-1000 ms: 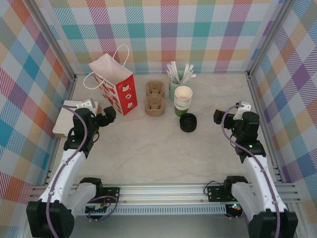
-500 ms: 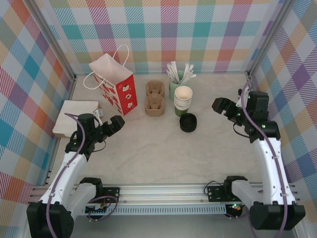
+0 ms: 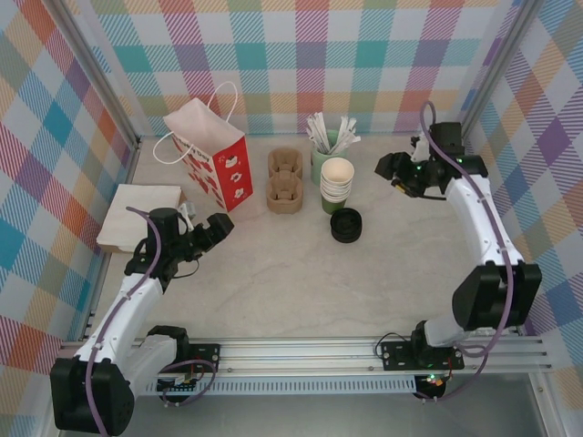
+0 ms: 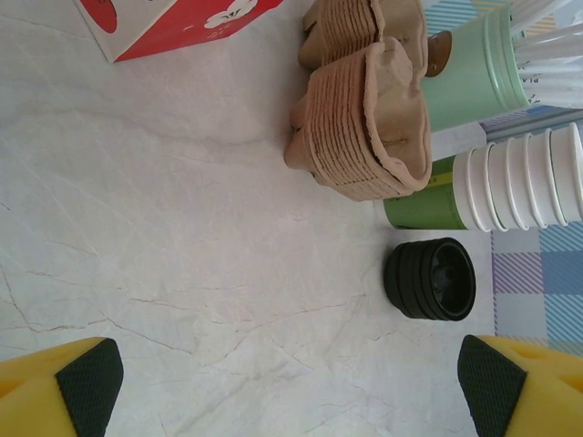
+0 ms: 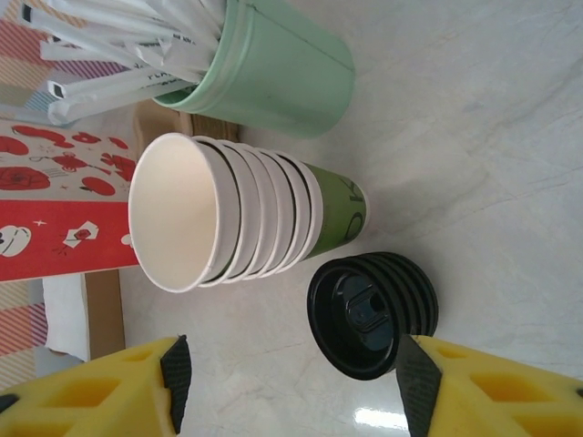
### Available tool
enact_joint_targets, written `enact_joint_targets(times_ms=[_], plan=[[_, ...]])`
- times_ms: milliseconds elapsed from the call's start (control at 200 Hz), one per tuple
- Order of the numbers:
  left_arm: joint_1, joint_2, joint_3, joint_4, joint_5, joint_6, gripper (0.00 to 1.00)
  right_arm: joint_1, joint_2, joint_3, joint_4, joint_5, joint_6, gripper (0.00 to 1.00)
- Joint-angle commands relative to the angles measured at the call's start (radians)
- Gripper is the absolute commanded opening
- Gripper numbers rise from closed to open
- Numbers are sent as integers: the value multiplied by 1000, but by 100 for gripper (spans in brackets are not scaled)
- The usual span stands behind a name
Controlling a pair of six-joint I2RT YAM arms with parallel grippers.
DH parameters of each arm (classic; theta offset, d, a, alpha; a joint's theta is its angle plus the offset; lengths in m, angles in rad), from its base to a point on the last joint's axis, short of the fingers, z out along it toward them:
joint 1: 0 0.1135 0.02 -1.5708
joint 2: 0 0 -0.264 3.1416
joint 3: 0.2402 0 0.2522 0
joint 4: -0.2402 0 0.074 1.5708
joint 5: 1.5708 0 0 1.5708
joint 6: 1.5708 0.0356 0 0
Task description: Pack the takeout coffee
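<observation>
Your right gripper [image 5: 291,378] is partly open and holds nothing. In its wrist view the stack of round black plastic lids [image 5: 373,314] lies on the table between the two yellow fingers [image 5: 173,378], closer to the one at the right of the view. From above, the gripper hangs off to the right of the cups and behind the lids, touching neither.

The nested stack of white paper cups [image 5: 228,214], the outermost one green lower down, stands lidless just beside the lids. I cannot tell you which cup is the takeout coffee.

Your left gripper [image 4: 291,382] is spread wide and empty, some way above the pale marble-patterned table [image 3: 291,282], well apart from the lids.

There is little writing you can read. The stirrer wrappers carry print that is too small, and a dark mark on the outermost cup's green side is partly hidden.

Behind the cups stands a pale green plastic pot [image 5: 273,73] of white wrapped stirrers [image 5: 118,50]. To their left are stacked brown pulp cup carriers [image 4: 364,118], then a red-and-white paper bag with string handles [image 3: 219,164] (standing upright). Nothing lies between your right gripper and the lids.
</observation>
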Motion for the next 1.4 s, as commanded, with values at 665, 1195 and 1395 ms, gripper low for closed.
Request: enact_joint_targets(times_ms=[665, 1195, 1395], plan=[[-36, 57, 8, 35, -24, -13, 97, 151, 380, 413, -213, 53, -97, 37], [-38, 54, 4, 27, -35, -14, 96, 169, 445, 458, -235, 59, -91, 22], [-38, 55, 5, 26, -36, -12, 97, 171, 439, 466, -241, 60, -87, 15]])
